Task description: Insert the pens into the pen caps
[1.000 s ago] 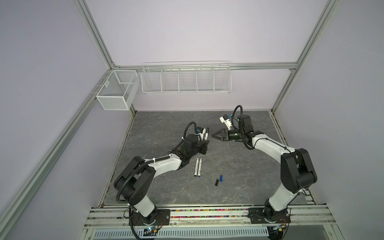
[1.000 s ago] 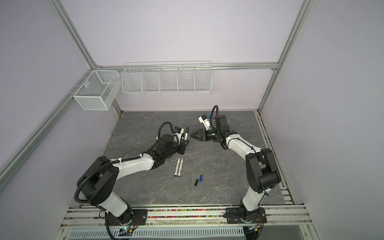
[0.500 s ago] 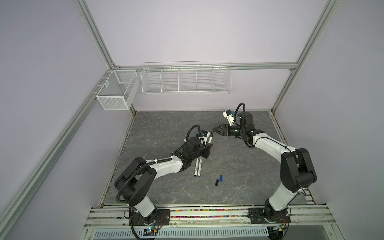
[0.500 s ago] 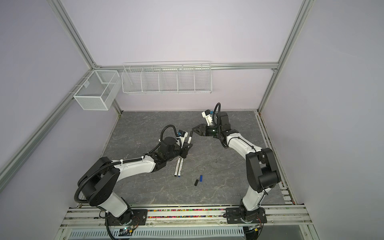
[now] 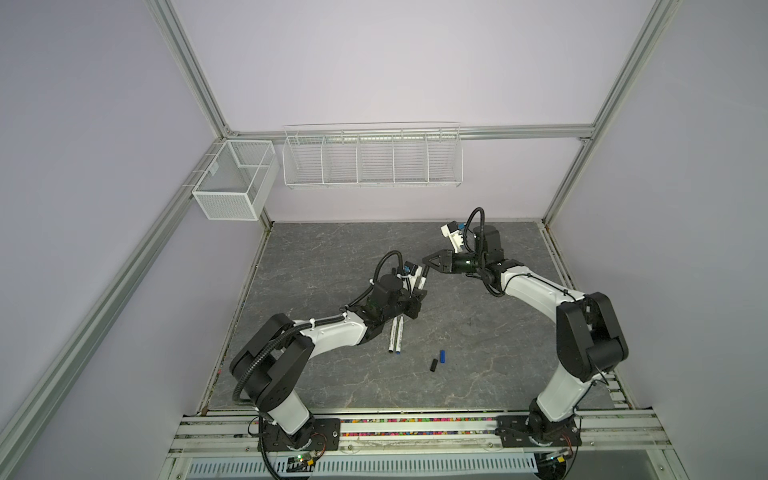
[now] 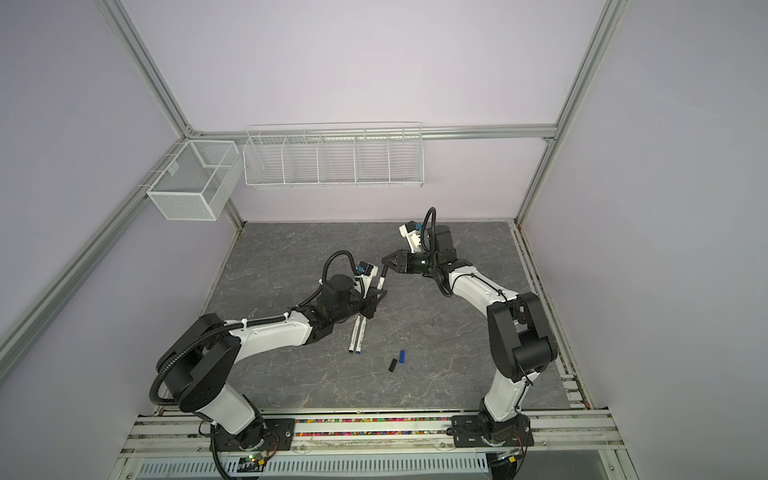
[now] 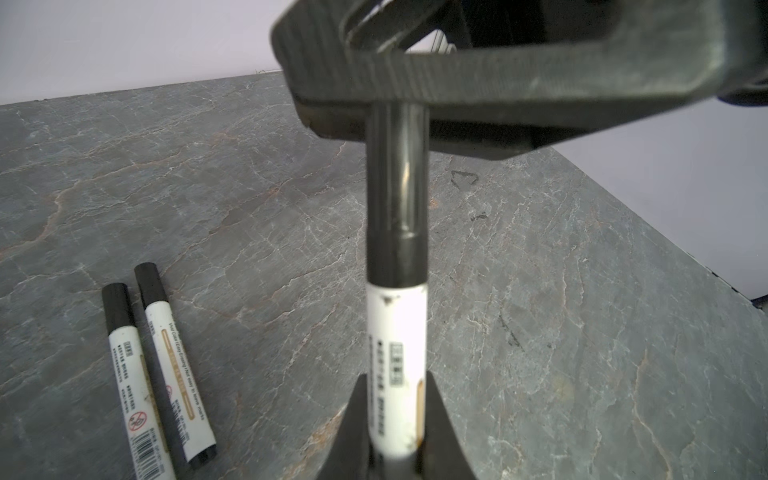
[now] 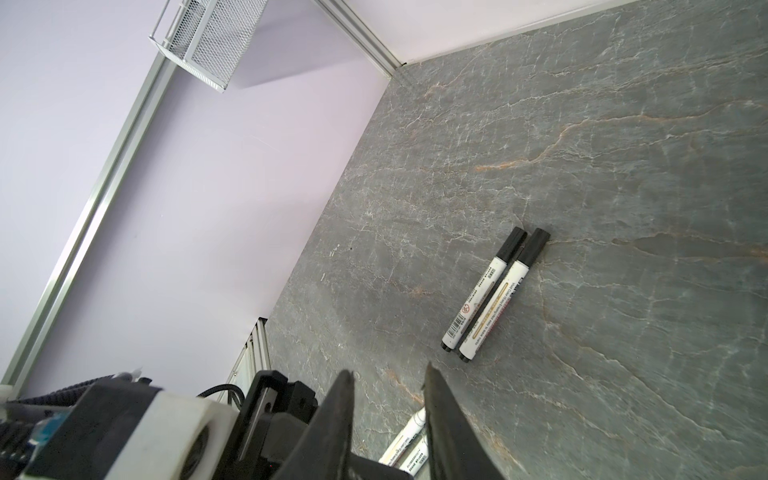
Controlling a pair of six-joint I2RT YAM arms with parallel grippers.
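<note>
**Capping station, mid-scene.** The left gripper point(image 7: 395, 376) is clamped on the lower barrel of the held pen point(image 7: 395, 332), clear above the grey table point(image 5: 332, 257). The pen's long axis is steeply tilted. Its seated black cap point(image 7: 397, 187) points up, far and slightly right, and probably touches a finger of the right gripper point(image 8: 388, 370), whose jaws stand apart with nothing seen between them. 2 lying pens point(image 5: 395, 338) rest side by side, partly under the left arm, axes running near–far; 1 shows a blue near end. To their right and nearer lie the loose black cap point(image 5: 433, 365) and blue cap point(image 5: 443, 355), just apart.
</note>
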